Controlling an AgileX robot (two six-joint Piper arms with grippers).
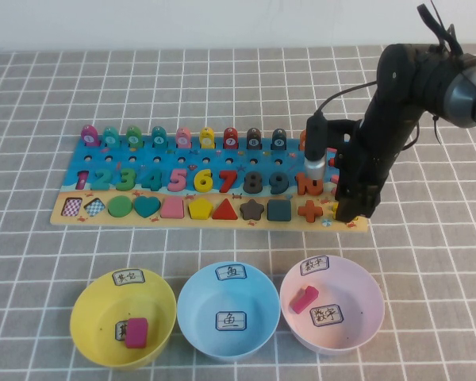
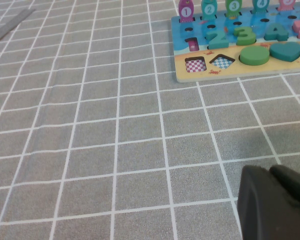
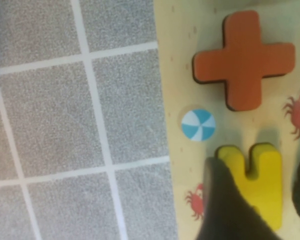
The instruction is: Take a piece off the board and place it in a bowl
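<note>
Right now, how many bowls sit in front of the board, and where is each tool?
3: yellow bowl on the left, blue bowl in the middle, pink bowl on the right. The right tool straddles the yellow piece on the board; the left tool hangs over bare table.

Board (image 1: 63,220): numbers 1–10; orange plus sign (image 1: 309,211). Bowl labels illegible.

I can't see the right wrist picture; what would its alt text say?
Close-up from the right arm: the right gripper straddles a yellow piece lying on the board, one dark finger on each side. An orange plus sits beside it, with grey checked cloth past the board's edge.
</note>
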